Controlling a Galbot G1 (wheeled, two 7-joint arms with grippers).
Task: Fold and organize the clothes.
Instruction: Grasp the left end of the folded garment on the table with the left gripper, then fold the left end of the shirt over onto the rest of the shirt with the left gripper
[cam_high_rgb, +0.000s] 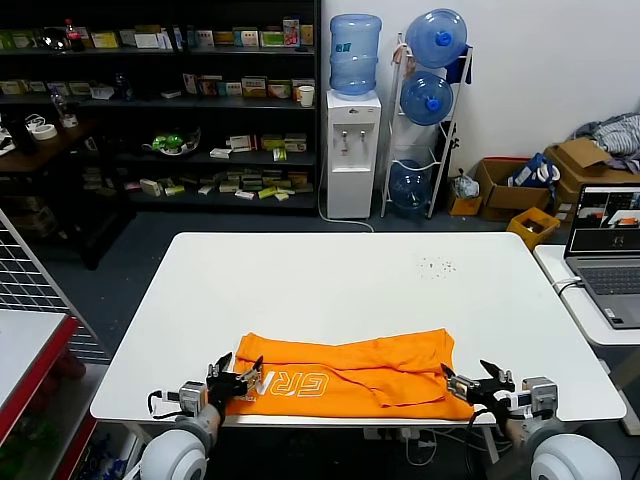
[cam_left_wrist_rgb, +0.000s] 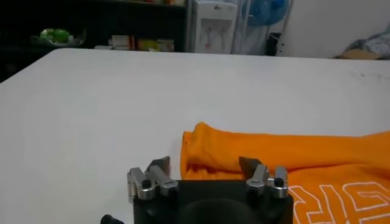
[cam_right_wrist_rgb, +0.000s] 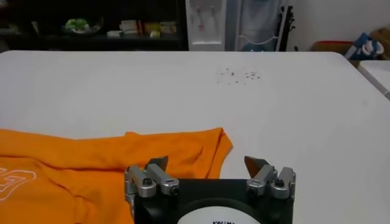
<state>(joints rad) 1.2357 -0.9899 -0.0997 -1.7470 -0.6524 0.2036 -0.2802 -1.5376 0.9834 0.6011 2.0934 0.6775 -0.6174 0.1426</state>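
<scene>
Partway through a fold, judging by the lie of the cloth. Orange shirt (cam_high_rgb: 345, 375) spread as a wide band along the near edge of the white table (cam_high_rgb: 330, 280), sleeves already turned in toward the middle, white "GRN" lettering upside down on the end nearer the left gripper. One long crease along the far side, a second layer rumpled over the centre. Lengthwise fold seemingly done; crosswise fold and final tidying apparently to come.

Left gripper (cam_high_rgb: 238, 380) low at the shirt's left end, jaws spread, nothing held. From its wrist camera, rolled orange hem (cam_left_wrist_rgb: 244, 149) just ahead of the fingertips, one fingertip over bare table, the other over cloth. Not yet closed on the fabric.

Right gripper (cam_high_rgb: 478, 383) low at the opposite end, likewise spread and holding nothing. From its wrist camera, the shirt's corner (cam_right_wrist_rgb: 216, 143) just ahead and to one side, bare table ahead of the other fingertip. Contact with the cloth hard to judge from here.

Both grippers set symmetrically at the band's two ends, only the left poised for a pinch. Risk worth noting: loose upper layer in the middle liable to slip if only the lower layer gets caught.

Scatter of dark specks (cam_high_rgb: 436, 266) well beyond the right gripper, clear of the cloth. Laptop (cam_high_rgb: 608, 250) on a side table farther off on the same side.
</scene>
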